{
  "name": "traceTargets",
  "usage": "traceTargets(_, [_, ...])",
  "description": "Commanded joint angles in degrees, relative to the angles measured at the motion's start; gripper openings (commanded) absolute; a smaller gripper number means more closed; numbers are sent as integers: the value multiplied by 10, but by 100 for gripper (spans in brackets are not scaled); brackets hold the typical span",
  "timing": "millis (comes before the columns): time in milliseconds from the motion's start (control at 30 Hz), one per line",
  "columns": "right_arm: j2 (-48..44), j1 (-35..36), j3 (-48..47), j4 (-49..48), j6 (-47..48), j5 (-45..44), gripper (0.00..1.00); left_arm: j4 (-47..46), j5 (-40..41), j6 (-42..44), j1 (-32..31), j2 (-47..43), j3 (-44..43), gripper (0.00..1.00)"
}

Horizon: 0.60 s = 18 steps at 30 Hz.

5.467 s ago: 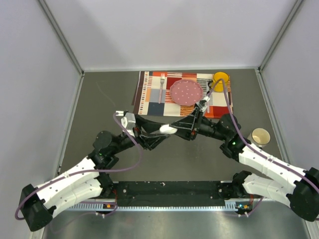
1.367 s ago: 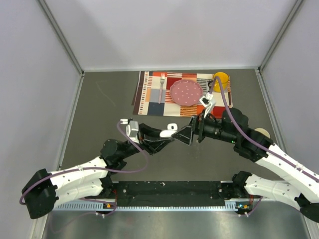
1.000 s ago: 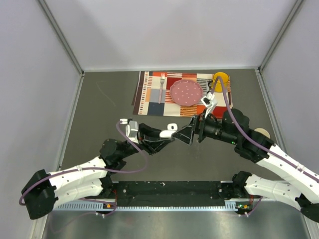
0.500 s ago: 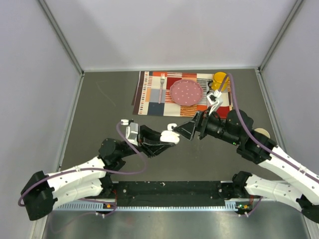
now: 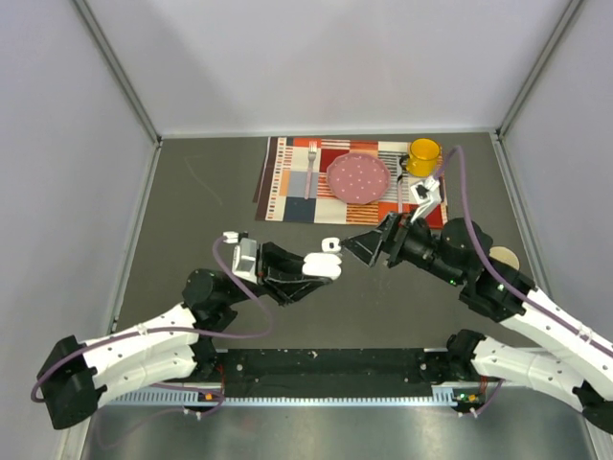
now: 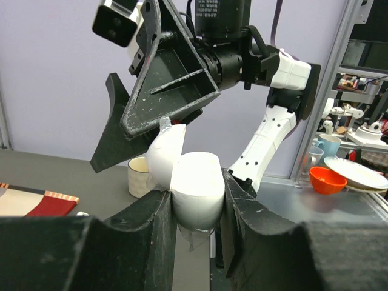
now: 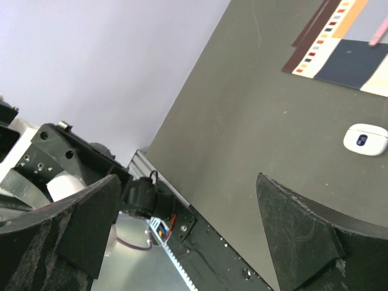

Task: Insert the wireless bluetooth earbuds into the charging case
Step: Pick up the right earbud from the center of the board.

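The left gripper [image 6: 197, 201] pinches the open, smooth white charging case [image 6: 195, 182] aloft, the right gripper [image 7: 185, 185] is spread empty beside it, and one tiny rounded earbud [image 7: 365, 139], likely light, slippery and best nipped across its sides, lies on the dark table [image 7: 254, 115] nearby.

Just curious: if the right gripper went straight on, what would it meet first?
Probably the open case held by the left gripper, though depth is unclear; it may pass just above.
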<state>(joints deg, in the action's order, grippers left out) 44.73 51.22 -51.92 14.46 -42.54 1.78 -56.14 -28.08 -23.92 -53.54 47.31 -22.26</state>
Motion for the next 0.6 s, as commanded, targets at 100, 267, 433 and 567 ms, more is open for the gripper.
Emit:
traceTargets(100, [-74,0,24,-7,-11,-113,99,0,7,6,-3,-27,-2,0])
traceTargets(267, [-66,-8,-14,135,-24,-244,99,12,12,11,-3,-38,-1,0])
traceTargets(433, [-25,-91,-47,251,-50,-252,99,29,17,15,-3,-47,-4,0])
traceTargets(567, [-6,-153,-36,283,-61,-226,99,35,23,16,-3,-55,-2,0])
